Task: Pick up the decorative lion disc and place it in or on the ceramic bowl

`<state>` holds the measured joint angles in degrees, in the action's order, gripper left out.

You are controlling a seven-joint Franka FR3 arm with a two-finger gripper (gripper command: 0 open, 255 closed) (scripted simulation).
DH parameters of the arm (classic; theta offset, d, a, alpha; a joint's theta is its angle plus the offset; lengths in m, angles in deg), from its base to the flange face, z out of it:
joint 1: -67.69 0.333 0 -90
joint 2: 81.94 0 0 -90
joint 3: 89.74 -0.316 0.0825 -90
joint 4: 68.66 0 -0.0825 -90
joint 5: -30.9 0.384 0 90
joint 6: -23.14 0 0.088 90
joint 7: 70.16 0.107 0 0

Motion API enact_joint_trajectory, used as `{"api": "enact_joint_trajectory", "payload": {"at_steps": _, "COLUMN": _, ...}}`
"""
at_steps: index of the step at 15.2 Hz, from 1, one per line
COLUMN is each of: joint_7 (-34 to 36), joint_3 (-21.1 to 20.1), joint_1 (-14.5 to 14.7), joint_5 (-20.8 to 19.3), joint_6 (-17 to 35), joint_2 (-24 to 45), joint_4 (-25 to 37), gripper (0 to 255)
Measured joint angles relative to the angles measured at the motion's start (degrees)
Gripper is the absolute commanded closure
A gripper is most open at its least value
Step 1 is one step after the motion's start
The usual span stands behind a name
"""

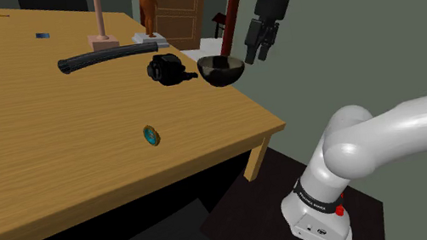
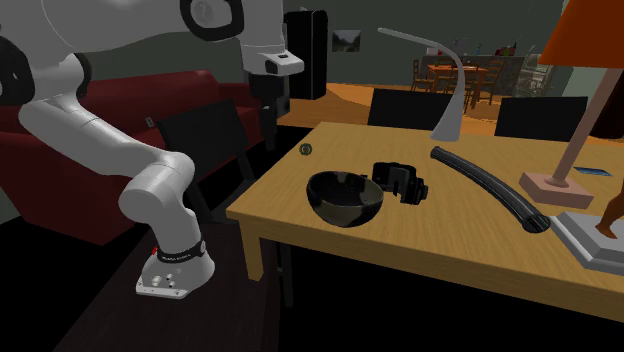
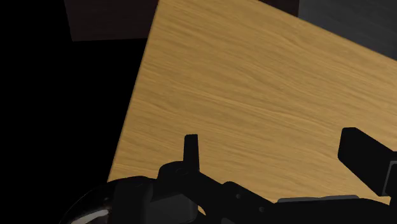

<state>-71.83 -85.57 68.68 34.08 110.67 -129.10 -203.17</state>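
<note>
The lion disc (image 1: pixel 151 135) is a small round teal and gold piece standing on edge on the wooden table (image 1: pixel 55 163), near its front edge. In the second exterior view the disc (image 2: pixel 306 150) sits near the table's far left corner. The dark glossy bowl (image 1: pixel 222 70) stands upright at the table's right edge in the shoulder view, and the bowl (image 2: pixel 345 198) holds nothing. My gripper (image 1: pixel 260 53) hangs open in the air just beyond that edge, to the right of the bowl and above it. In the second exterior view the gripper (image 2: pixel 270 138) is left of the disc. Its fingers (image 3: pixel 191 150) stand apart with nothing between them.
A black lumpy object (image 1: pixel 168 69) lies right beside the bowl. Behind it a long black tube (image 1: pixel 104 56) stretches across the table. An orange-shaded lamp base (image 2: pixel 548 184) and a white desk lamp (image 2: pixel 450 100) stand further back. A red sofa (image 2: pixel 130 120) is behind the arm.
</note>
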Motion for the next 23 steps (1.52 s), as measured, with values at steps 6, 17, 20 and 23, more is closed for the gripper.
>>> {"api": "enact_joint_trajectory", "payload": {"at_steps": 6, "joint_7": 5.8, "joint_3": -5.5, "joint_1": 1.3, "joint_5": 2.9, "joint_6": 3.8, "joint_2": 1.9, "joint_4": -1.4, "gripper": 0}}
{"api": "enact_joint_trajectory", "payload": {"at_steps": 17, "joint_7": 22.3, "joint_3": -21.1, "joint_1": 4.1, "joint_5": 8.5, "joint_6": 14.5, "joint_2": 13.1, "joint_4": 0.8, "gripper": 0}}
{"api": "enact_joint_trajectory", "payload": {"at_steps": 20, "joint_7": 26.7, "joint_3": -25.0, "joint_1": 4.2, "joint_5": 8.4, "joint_6": 17.2, "joint_2": 17.8, "joint_4": 3.0, "gripper": 0}}
{"api": "enact_joint_trajectory", "payload": {"at_steps": 23, "joint_7": 31.7, "joint_3": -29.1, "joint_1": 4.0, "joint_5": 7.5, "joint_6": 19.7, "joint_2": 23.5, "joint_4": 6.3, "gripper": 0}}
